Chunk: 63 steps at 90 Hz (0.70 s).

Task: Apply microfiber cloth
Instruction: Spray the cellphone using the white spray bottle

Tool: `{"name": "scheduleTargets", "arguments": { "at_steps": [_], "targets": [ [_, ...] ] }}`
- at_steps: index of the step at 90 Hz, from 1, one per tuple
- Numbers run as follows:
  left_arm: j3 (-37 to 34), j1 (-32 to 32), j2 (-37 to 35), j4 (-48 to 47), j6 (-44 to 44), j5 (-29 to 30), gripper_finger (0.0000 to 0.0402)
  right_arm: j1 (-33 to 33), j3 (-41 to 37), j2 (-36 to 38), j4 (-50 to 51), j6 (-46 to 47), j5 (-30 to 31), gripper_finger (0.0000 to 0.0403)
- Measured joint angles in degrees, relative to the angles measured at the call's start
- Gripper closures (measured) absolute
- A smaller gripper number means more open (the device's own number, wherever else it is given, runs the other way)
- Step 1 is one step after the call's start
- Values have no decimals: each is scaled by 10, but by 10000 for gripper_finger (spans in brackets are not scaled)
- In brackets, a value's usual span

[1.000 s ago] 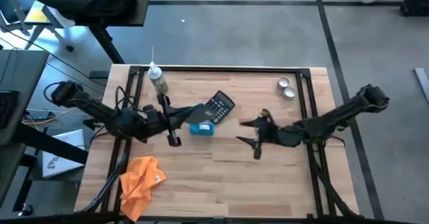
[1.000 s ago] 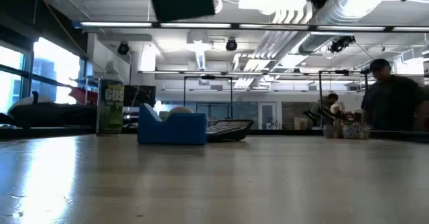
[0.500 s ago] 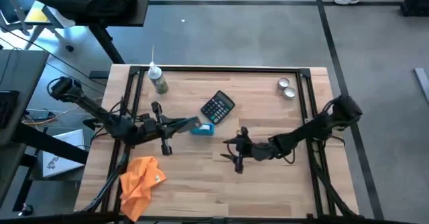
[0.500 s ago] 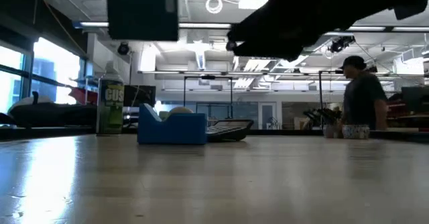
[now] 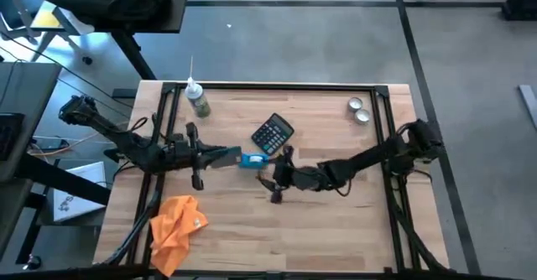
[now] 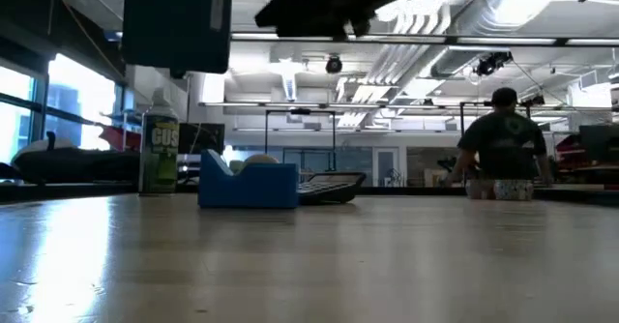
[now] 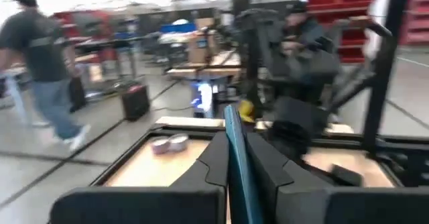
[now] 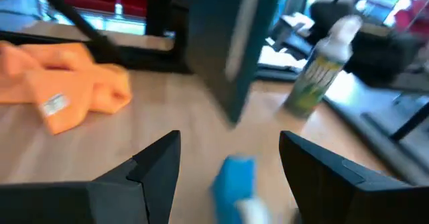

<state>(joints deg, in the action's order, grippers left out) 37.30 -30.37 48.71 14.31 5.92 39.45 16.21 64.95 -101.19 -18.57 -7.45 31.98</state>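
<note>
The orange microfiber cloth (image 5: 176, 225) lies crumpled at the table's near left corner and also shows in the right wrist view (image 8: 60, 90); no gripper touches it. My left gripper (image 5: 220, 156) is left of the small blue box (image 5: 252, 159), shut on a thin dark teal slab (image 7: 234, 157). The slab hangs high in the low view (image 6: 179, 18). My right gripper (image 5: 273, 181) hovers open just near-right of the blue box (image 8: 234, 177), facing the teal slab. My left gripper pinches the thin teal slab between its two fingers (image 7: 268, 167) at one end (image 7: 236, 174). The fingers lie about level and point toward the table's right. The slab stands on edge and is lifted clear of the table.
A black calculator (image 5: 273, 133) lies behind the blue box. A spray bottle (image 5: 199, 102) stands at the far left, and two small tins (image 5: 359, 111) at the far right. Bare wood lies between the cloth and my right gripper. A person (image 6: 503, 149) stands in the room behind.
My left gripper has drawn back toward the table's left edge with the teal slab, away from the calculator. My right gripper has travelled toward the table's left, from mid-right to beside the blue box.
</note>
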Motion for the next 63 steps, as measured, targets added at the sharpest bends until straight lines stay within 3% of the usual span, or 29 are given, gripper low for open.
{"name": "scheduleTargets", "arguments": {
  "at_steps": [15, 33, 63],
  "targets": [
    [0, -1, -1, 3, 22, -61, 397, -9, 62, 22, 14, -65, -66, 181],
    [0, 0, 3, 18, 33, -93, 397, -8, 129, 23, 40, -66, -176, 183],
    [0, 0, 73, 116, 84, -118, 397, -16, 149, 22, 50, -55, -195, 223]
  ]
}}
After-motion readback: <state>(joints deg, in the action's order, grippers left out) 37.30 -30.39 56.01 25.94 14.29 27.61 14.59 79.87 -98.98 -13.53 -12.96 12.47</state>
